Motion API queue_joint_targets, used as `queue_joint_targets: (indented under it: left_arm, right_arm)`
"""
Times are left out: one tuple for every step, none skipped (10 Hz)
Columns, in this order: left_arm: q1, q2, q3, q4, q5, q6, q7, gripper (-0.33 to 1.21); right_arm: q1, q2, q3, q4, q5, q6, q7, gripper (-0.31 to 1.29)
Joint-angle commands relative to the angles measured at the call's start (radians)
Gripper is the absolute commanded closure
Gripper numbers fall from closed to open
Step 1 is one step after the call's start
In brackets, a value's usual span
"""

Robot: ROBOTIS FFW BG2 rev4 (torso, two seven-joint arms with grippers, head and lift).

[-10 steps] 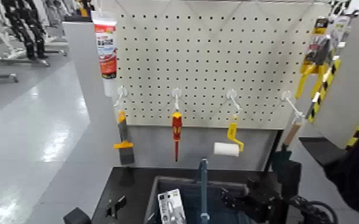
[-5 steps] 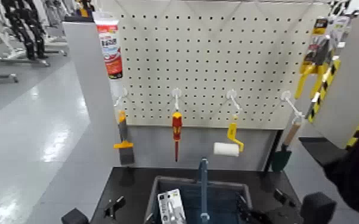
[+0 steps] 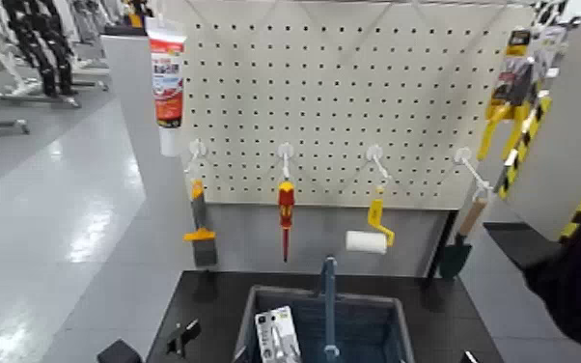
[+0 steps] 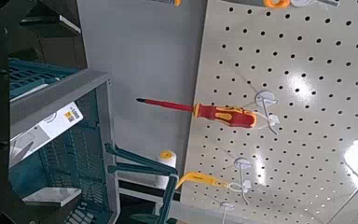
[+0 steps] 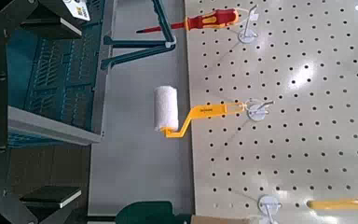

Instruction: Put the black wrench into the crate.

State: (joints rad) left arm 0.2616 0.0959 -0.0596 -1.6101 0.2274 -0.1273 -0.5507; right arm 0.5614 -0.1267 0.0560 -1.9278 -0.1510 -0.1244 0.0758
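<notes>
The crate (image 3: 397, 319), dark grey-blue with a blue bar handle (image 3: 328, 299), stands on the black table at the bottom centre of the head view. It also shows in the left wrist view (image 4: 47, 98) and the right wrist view (image 5: 51, 126). The black wrench is not visible in any view. A white and grey pack (image 3: 277, 336) lies in the crate's left half. My left gripper (image 3: 184, 336) is parked low, left of the crate, open and empty (image 4: 70, 110). My right gripper (image 5: 61, 103) is open and empty, to the right of the crate, below the head view's edge.
A pegboard (image 3: 352, 97) stands behind the crate. It holds a scraper (image 3: 200, 237), a red-and-yellow screwdriver (image 3: 286, 214), a yellow-handled paint roller (image 3: 370, 237), a trowel (image 3: 460, 241) and yellow-handled pliers (image 3: 507, 106). A sealant tube (image 3: 167, 82) hangs at the top left.
My right arm has pulled back from over the crate's right side, down and out of the head view. The sealant tube has swayed slightly.
</notes>
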Motion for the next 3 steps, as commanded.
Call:
queue_joint_targets:
  left_arm:
    - [0.004, -0.002, 0.004, -0.004, -0.003, 0.002, 0.000, 0.10]
    - [0.004, -0.004, 0.004, -0.004, -0.003, 0.002, 0.000, 0.10]
    - [0.004, -0.004, 0.004, -0.005, -0.003, 0.002, 0.000, 0.10]
  right_arm:
    - [0.028, -0.007, 0.007, 0.001, 0.005, -0.043, -0.021, 0.13]
    - [0.028, -0.005, 0.011, 0.003, 0.010, -0.044, -0.031, 0.14]
    - [0.025, -0.008, 0.015, 0.001, 0.010, -0.040, -0.036, 0.15]
